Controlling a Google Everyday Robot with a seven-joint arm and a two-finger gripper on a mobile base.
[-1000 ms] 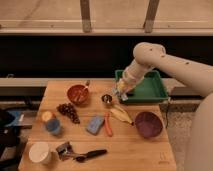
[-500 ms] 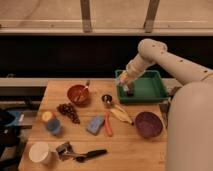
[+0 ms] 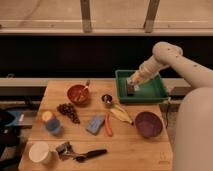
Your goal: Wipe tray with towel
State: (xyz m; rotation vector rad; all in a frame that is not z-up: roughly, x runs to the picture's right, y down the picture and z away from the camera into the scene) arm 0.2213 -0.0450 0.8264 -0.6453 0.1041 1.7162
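A green tray [image 3: 150, 93] sits at the back right of the wooden table. My gripper [image 3: 131, 89] reaches down into the tray's left half at the end of the white arm [image 3: 165, 57]. A dark brown block [image 3: 134, 80] appears at the gripper, against the tray floor. The part of the tray under the gripper is hidden.
On the table: an orange bowl with a spoon [image 3: 78, 93], grapes [image 3: 67, 110], a metal cup [image 3: 106, 98], a banana [image 3: 120, 114], a carrot [image 3: 108, 125], a blue sponge [image 3: 94, 124], a purple bowl [image 3: 148, 123], a blue cup [image 3: 50, 122], a white cup [image 3: 39, 152], a black-handled tool [image 3: 80, 153].
The arm has swung right and back, carrying the gripper from the tray's front left corner over the table into the tray's left half.
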